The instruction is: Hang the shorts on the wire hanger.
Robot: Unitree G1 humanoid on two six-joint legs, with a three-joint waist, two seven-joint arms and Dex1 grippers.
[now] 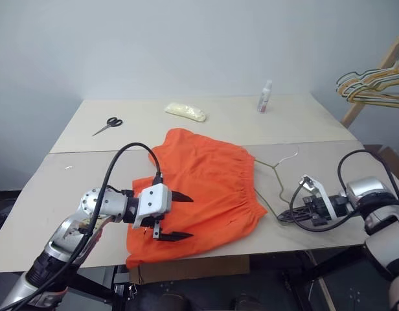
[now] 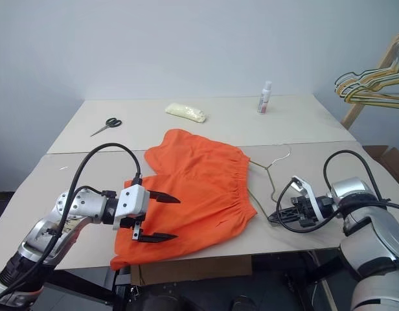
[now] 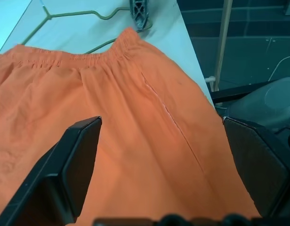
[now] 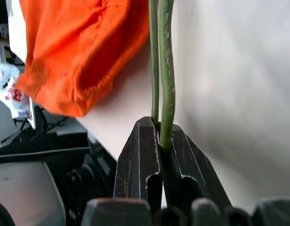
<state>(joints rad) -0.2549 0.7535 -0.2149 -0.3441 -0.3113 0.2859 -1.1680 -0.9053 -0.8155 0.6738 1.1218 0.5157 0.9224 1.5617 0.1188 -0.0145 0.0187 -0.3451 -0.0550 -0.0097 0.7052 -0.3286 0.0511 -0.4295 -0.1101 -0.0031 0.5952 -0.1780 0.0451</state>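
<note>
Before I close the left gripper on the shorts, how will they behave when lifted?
The shorts lie flat and wrinkled, so they will probably droop limply from the left gripper. The thin fabric looks light. The gathered waistband may bunch, giving a thicker hold.

The shorts [image 1: 206, 188] are soft matt orange cloth, finely creased, with a puckered, gathered waistband and a stitched seam running down one leg. The wire hanger [image 4: 165, 70] is thin metal wire with a dull grey-green coat, scuffed along its length. The table [image 1: 76, 194] has a pale, flat, matt top, like unvarnished board. The left gripper [image 1: 172, 216] has black matt plastic fingers on a smooth white plastic housing, behind which the wrist is bright brushed metal. The right gripper [image 4: 160, 141] has dark plastic fingers, faintly scratched. The scissors [image 1: 107, 125] show black handles and shiny blades. The bottle [image 1: 265, 96] looks like glossy white plastic.
</note>
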